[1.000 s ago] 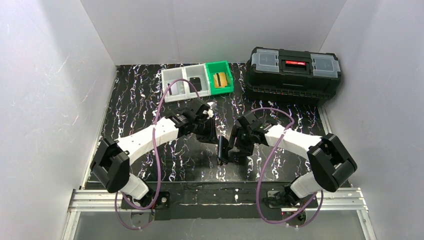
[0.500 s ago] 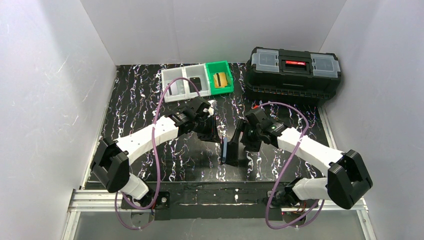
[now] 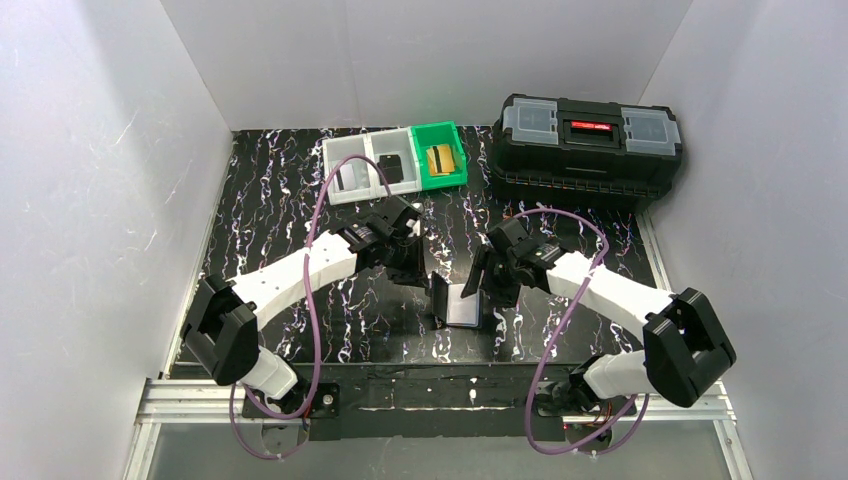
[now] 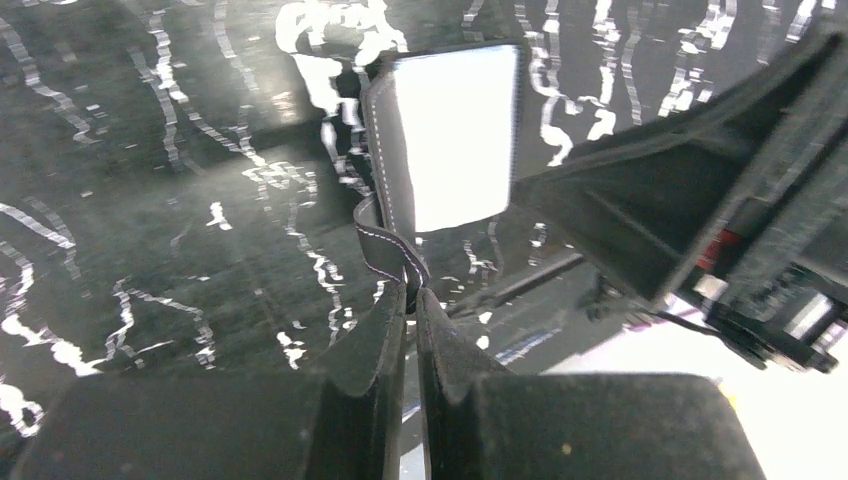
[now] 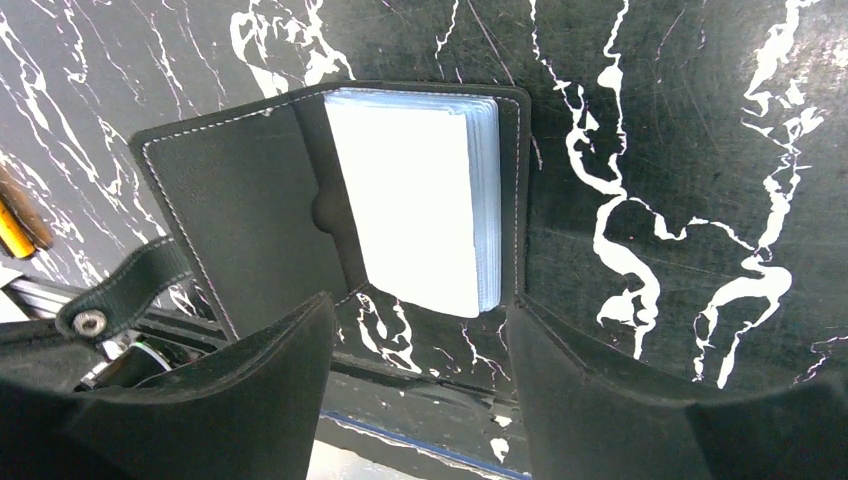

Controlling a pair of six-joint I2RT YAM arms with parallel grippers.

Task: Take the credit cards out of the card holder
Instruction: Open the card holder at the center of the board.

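Observation:
The card holder lies open on the marbled table between my arms, one black cover raised on its left. Its pale clear pockets glare white, so any credit cards inside cannot be made out. My left gripper is shut on the card holder's stitched black strap and sits just left of the holder. The right gripper is open and empty, its jaws standing apart at the near edge of the pockets. A gold card lies in the green bin and a black card in a grey bin.
Two grey bins and a green bin stand side by side at the back centre. A big black toolbox fills the back right. White walls enclose the table on three sides.
The card holder went from standing almost closed on edge to lying open. The right gripper stayed open and shifted slightly right and back; the left gripper barely moved.

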